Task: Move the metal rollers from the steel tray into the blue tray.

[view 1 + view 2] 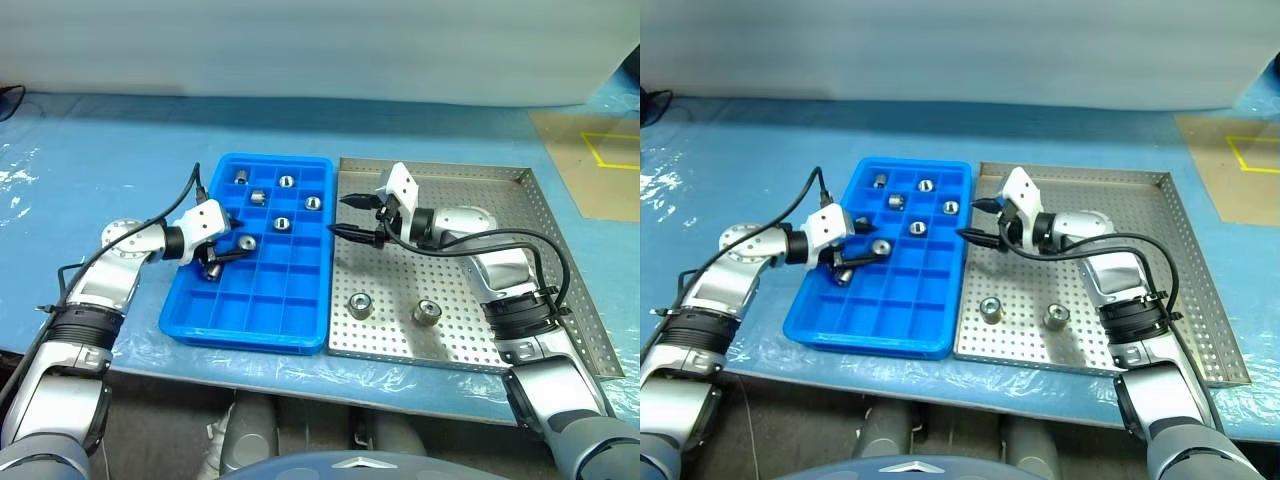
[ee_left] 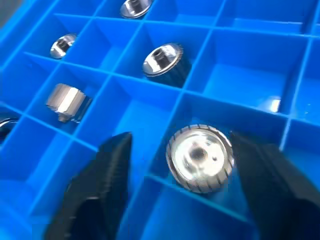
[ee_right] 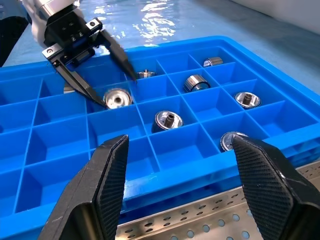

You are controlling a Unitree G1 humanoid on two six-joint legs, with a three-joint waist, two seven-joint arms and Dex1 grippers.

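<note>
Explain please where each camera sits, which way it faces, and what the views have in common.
Left eye and right eye views: on the head, looking forward and down at the blue tray, the steel tray and both arms.
Left wrist view: on the left arm, looking into the compartments; the open left hand flanks a metal roller.
Right wrist view: on the right arm, looking over the blue tray; the open right hand is empty.
Shared: the right wrist view also shows that roller and the left hand.

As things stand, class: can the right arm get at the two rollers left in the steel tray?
Probably yes. The two rollers lie uncovered on the steel tray, just beside the right forearm, and the right end effector is open and empty.
</note>
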